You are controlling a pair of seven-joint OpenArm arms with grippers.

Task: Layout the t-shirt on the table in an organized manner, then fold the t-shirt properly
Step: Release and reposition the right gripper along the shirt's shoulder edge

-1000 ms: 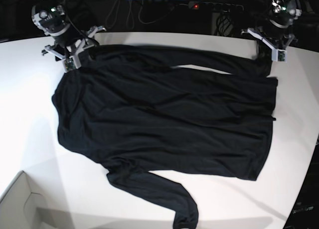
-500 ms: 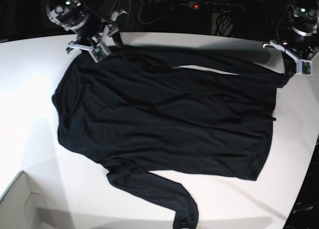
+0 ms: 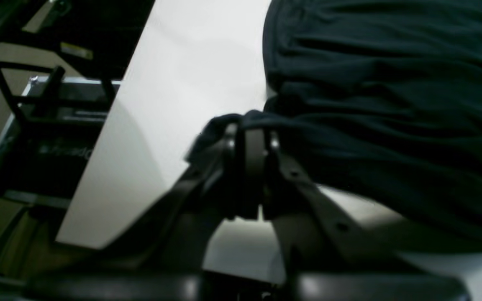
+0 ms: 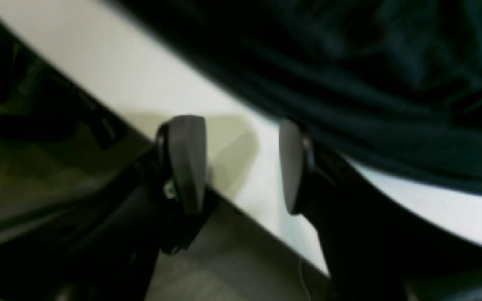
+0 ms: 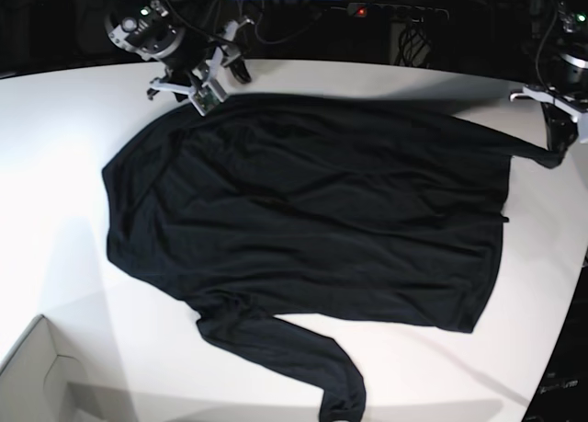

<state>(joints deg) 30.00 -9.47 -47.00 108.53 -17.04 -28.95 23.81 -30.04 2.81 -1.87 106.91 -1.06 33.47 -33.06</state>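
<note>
Still in the laying-out stage, by the look of it; no fold made yet. Spread across the middle of the table (image 5: pixel 55 165): the t-shirt (image 5: pixel 303 220), plain black, long-sleeved, body mostly flat with soft ripples running across it. Far sleeve drawn out along the table's back edge toward the left gripper (image 5: pixel 558 139), cuff end pinched there. In the left wrist view, left gripper (image 3: pixel 251 138) closed tight on a bunched bit of black fabric, cloth stretched away from it in taut ridges. Near sleeve lying angled toward the front edge, end curled over on itself, not yet straightened. Right gripper (image 5: pixel 219 84) at the opposite back corner, beside the shoulder; in the right wrist view, right gripper (image 4: pixel 241 161) standing well open, nothing between the jaws, one fingertip (image 4: pixel 291 163) just at the shirt's edge, possibly touching, though too blurred to be sure. Left to do: tidy the near sleeve, smooth the body, then the whole folding.
</note>
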